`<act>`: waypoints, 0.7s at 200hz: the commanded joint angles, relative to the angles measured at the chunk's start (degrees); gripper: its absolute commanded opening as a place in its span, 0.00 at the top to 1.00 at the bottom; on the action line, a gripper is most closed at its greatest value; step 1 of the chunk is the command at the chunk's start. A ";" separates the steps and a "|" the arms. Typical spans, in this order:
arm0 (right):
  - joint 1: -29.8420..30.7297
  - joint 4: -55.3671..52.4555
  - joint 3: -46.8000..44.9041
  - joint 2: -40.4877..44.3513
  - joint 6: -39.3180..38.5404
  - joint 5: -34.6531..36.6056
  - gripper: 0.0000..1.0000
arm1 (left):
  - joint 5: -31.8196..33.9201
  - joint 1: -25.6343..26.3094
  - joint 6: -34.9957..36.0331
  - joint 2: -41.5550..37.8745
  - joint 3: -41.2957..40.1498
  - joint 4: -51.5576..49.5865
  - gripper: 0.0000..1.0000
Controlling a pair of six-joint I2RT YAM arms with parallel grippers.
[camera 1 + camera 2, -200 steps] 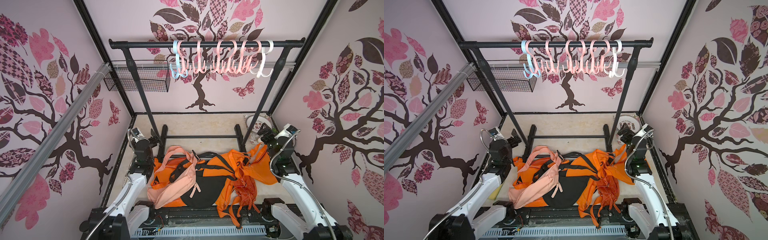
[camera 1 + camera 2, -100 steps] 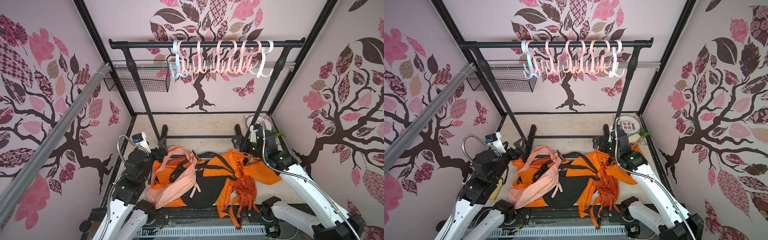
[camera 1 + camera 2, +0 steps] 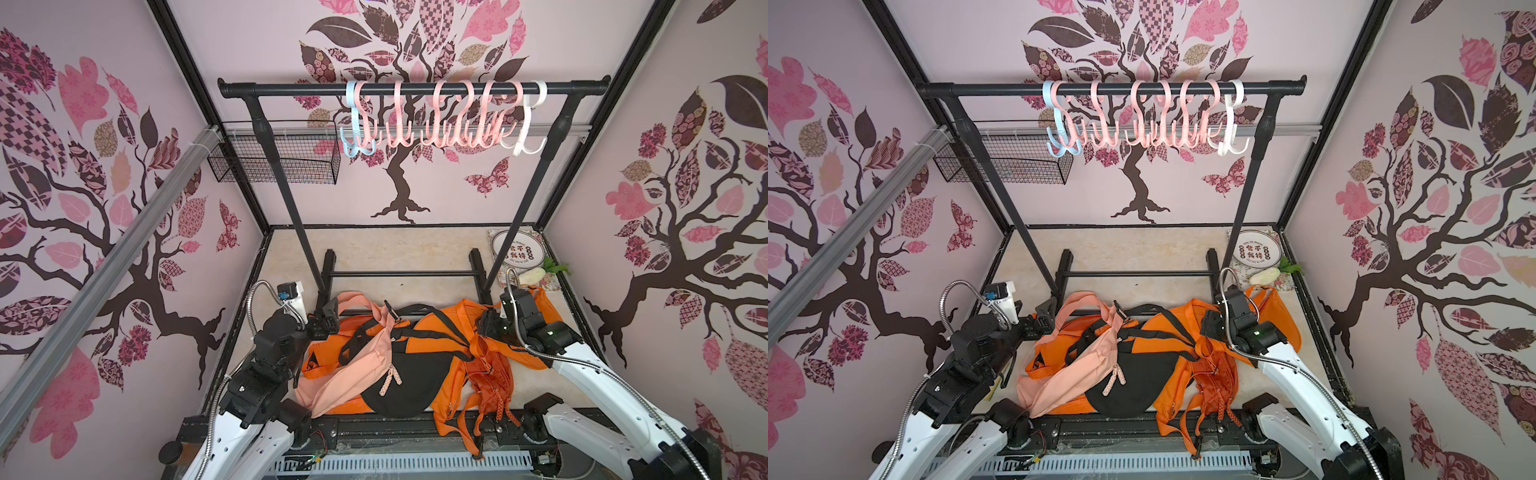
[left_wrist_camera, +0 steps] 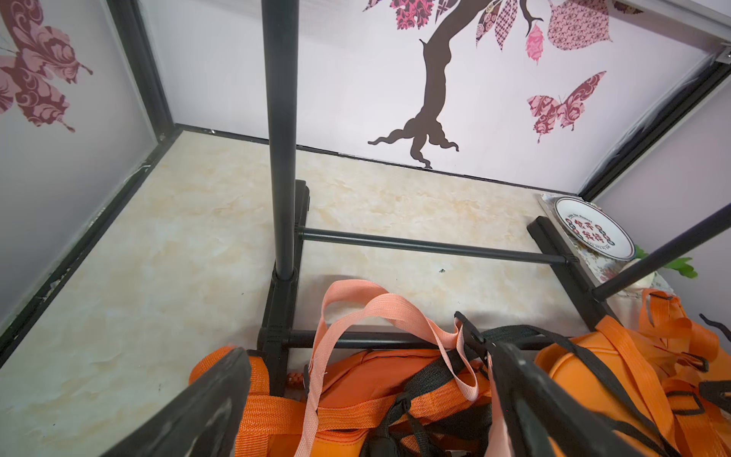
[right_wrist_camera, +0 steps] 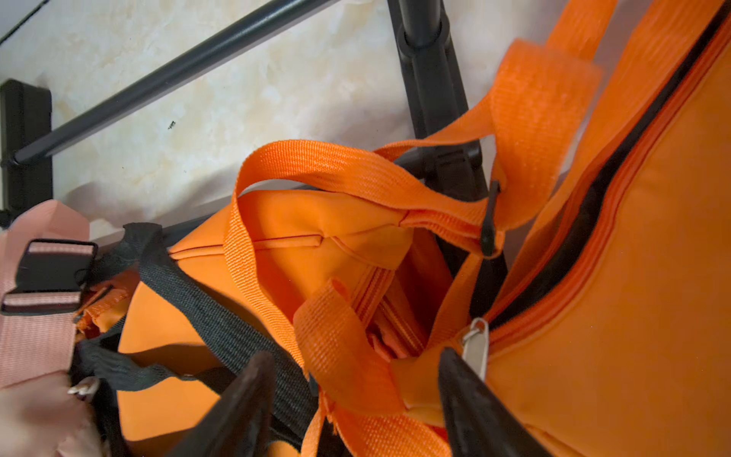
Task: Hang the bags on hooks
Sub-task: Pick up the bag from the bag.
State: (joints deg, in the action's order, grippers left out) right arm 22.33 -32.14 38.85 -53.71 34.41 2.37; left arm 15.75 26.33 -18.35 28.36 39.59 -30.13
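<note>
On the marbled beige tabletop (image 3: 395,253), near its front edge: an orange fabric bag with black webbing straps (image 3: 422,343), heaped together with a salmon-pink fabric bag (image 3: 353,374) that overlaps its left part. Touches no hook. High above, strung along the black metal rail (image 3: 291,89) of the clothes rack: a row of pastel plastic S-hooks (image 3: 478,139).

Left gripper (image 4: 368,399): spread wide, grasping nothing, well above the heap's left end beside the rack's left post, with a loop of salmon-pink webbing strap (image 4: 316,380) standing between the fingers.

Right gripper (image 5: 352,399): low over the orange bag's right part, jaws at a middling spread, straddling a folded orange webbing strap (image 5: 340,356). Shows a gap on either side of that strap, so nothing pinched. Silver zipper pull (image 5: 476,344) just beside one finger.
</note>
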 commanded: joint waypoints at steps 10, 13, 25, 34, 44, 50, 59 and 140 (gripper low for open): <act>0.07 3.88 1.13 -3.83 -2.23 1.09 0.54 | -0.54 0.56 1.06 -0.42 -1.51 0.42 0.02; 0.06 3.92 1.18 -4.10 -2.31 0.94 0.54 | -0.62 0.57 1.09 -0.51 -1.47 0.41 0.02; 0.08 3.99 1.08 -4.73 -2.51 0.71 0.54 | -0.80 0.64 1.15 -0.59 -1.69 0.51 0.02; 0.08 4.71 0.38 -4.74 -2.69 0.32 0.50 | -1.19 0.74 1.21 -0.56 -1.79 0.67 0.02; 0.03 6.46 -0.85 -4.54 -2.94 -0.56 0.45 | -1.80 0.79 1.21 -0.32 -1.99 0.84 0.02; 0.08 7.31 -1.50 -4.56 -3.02 -1.03 0.46 | -2.17 0.83 1.21 -0.12 -1.95 0.95 0.02; 0.05 7.05 -1.46 -4.73 -2.86 -0.82 0.55 | -2.62 0.83 1.29 0.11 -1.96 1.08 0.02; 0.04 -2.15 8.40 1.19 -5.10 5.62 0.96 | -4.44 1.36 1.62 0.02 -2.33 1.48 0.02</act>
State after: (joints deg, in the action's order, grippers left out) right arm 22.33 -29.67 39.59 -55.72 30.48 4.58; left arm 12.67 27.42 -17.67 28.49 38.54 -29.69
